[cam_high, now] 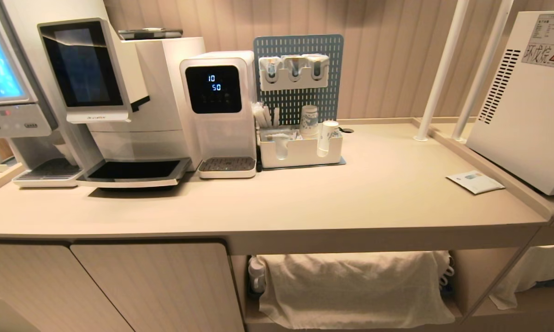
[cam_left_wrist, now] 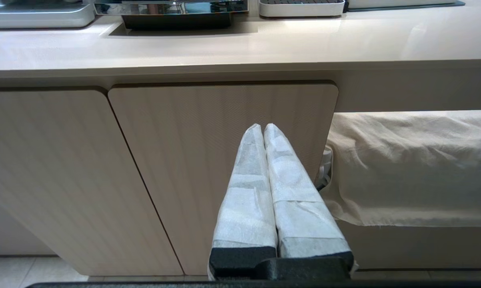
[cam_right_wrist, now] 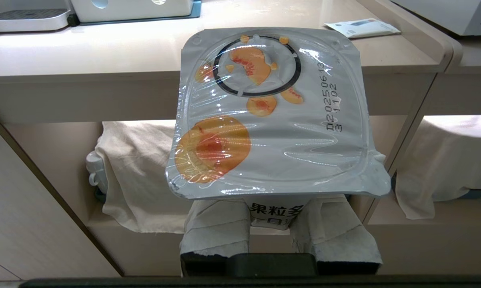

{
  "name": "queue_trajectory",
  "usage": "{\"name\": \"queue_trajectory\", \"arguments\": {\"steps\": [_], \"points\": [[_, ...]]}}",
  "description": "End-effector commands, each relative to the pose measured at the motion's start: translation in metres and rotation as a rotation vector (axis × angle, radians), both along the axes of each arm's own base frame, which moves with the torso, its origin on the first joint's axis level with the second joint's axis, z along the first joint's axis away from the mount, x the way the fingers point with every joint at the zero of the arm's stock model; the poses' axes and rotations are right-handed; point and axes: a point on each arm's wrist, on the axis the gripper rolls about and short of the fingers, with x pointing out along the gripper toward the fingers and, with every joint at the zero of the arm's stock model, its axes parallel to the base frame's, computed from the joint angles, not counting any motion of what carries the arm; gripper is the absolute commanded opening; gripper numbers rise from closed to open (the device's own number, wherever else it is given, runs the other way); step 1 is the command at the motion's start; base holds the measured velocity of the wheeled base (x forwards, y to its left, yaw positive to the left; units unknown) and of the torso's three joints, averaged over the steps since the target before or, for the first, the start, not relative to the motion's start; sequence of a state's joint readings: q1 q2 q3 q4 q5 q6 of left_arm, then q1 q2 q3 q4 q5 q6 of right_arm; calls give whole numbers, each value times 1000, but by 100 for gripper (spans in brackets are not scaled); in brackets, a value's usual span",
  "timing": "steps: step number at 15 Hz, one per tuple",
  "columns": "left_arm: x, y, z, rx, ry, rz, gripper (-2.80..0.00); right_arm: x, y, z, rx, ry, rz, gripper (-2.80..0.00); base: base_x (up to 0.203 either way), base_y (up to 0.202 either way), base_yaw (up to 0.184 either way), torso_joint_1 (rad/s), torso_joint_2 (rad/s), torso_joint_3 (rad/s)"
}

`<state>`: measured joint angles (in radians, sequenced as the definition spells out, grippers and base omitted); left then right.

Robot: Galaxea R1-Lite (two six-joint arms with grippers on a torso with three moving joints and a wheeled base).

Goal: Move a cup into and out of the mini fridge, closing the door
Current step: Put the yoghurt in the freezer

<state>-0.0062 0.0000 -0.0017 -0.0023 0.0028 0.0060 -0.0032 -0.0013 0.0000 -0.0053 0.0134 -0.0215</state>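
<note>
In the right wrist view my right gripper point(cam_right_wrist: 273, 212) is shut on the cup point(cam_right_wrist: 272, 116), a small white yogurt cup with a wide flat lid printed with orange peaches. Its wrapped fingers point(cam_right_wrist: 216, 228) clamp the cup's body under the lid, in front of the counter's edge. The mini fridge point(cam_high: 521, 101) is a white box at the counter's far right, and it shows me a vented side with a warning label. Its door is out of view. My left gripper point(cam_left_wrist: 263, 127) is shut and empty, facing a cabinet door point(cam_left_wrist: 224, 160). Neither arm shows in the head view.
On the beige counter point(cam_high: 350, 198) stand a coffee machine point(cam_high: 120, 101), a water dispenser point(cam_high: 219, 110) and a white organizer point(cam_high: 300, 154) holding paper cups. A leaflet point(cam_high: 475, 181) lies near two white poles point(cam_high: 438, 74). A cloth point(cam_high: 350, 286) hangs over the shelf below.
</note>
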Motion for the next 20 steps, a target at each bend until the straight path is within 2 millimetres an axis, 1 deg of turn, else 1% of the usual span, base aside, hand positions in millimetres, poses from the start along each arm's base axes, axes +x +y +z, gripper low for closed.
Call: {"name": "queue_trajectory", "arguments": {"steps": [1, 7, 20], "points": [[0, 0, 0, 2, 1, -1, -280, 0, 0, -2, 0, 6, 1, -280, 0, 0, 0, 0, 0, 0], [0, 0, 0, -14, 3, 2, -280, 1, 0, -2, -5, 3, 1, -280, 0, -14, 1, -1, 0, 0], [0, 0, 0, -11, 3, 0, -280, 1, 0, -2, -3, 5, 1, -280, 0, -189, 1, 2, 0, 1]]}}
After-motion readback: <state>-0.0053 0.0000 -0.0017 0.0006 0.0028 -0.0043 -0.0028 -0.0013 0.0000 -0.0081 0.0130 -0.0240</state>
